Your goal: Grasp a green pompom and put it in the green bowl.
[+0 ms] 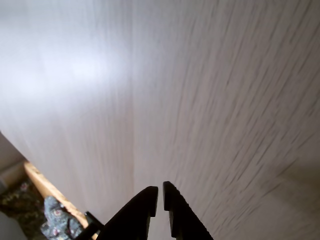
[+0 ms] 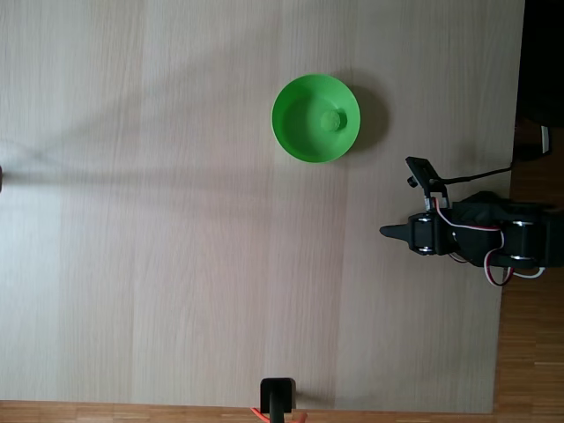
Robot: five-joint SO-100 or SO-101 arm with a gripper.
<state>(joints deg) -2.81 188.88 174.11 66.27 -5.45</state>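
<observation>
From the fixed view above, I see my gripper [image 2: 388,232] folded back near the table's [image 2: 176,220] right edge. Its jaws are fully closed, gripping nothing. The green pompom [image 2: 331,121] lies inside the green bowl [image 2: 295,132], well apart from the jaws, up and to their left. In the wrist view the fingertips [image 1: 150,196] hang over bare pale wood.

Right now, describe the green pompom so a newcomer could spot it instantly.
In the fixed view, find the pale wooden table, then the round green bowl in its upper middle. The green pompom sits inside the bowl, right of centre: a small fuzzy ball, the same green, told apart by its rounded bump.
</observation>
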